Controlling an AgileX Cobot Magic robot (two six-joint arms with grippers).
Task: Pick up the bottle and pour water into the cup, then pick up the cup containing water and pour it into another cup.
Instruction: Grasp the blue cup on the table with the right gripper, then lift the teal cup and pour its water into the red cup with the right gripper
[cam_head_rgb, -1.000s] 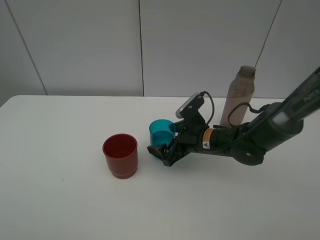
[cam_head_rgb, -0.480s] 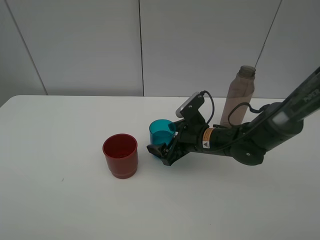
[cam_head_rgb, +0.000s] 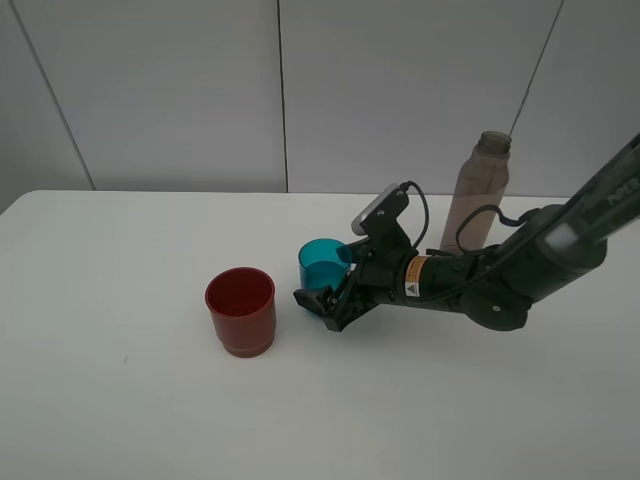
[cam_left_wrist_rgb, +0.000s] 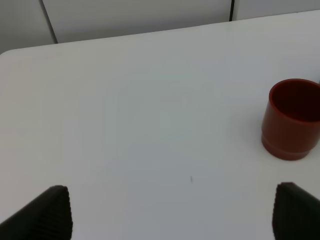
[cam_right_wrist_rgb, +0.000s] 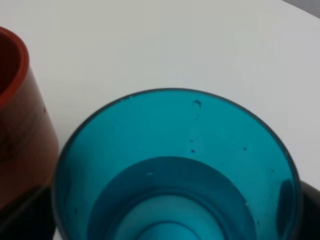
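Right pincer (cam_head_rgb: 330, 285) straddles cup (cam_head_rgb: 320, 260), my jaws flanking its walls; firm grip or not, cannot tell. Cup upright on table (cam_head_rgb: 150, 420), water inside, near red cup (cam_head_rgb: 240, 308). Bottle (cam_head_rgb: 478, 195) upright behind my arm. Left pincer (cam_left_wrist_rgb: 170, 215) wide open, empty

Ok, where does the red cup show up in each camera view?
Exterior high: the red cup stands left of centre on the white table, left of the teal cup.
Left wrist: partly cut off at the right frame edge, beyond the open left hand.
Right wrist: cropped at the frame edge, close beside the teal cup.
Shared landmark: the white table under it.
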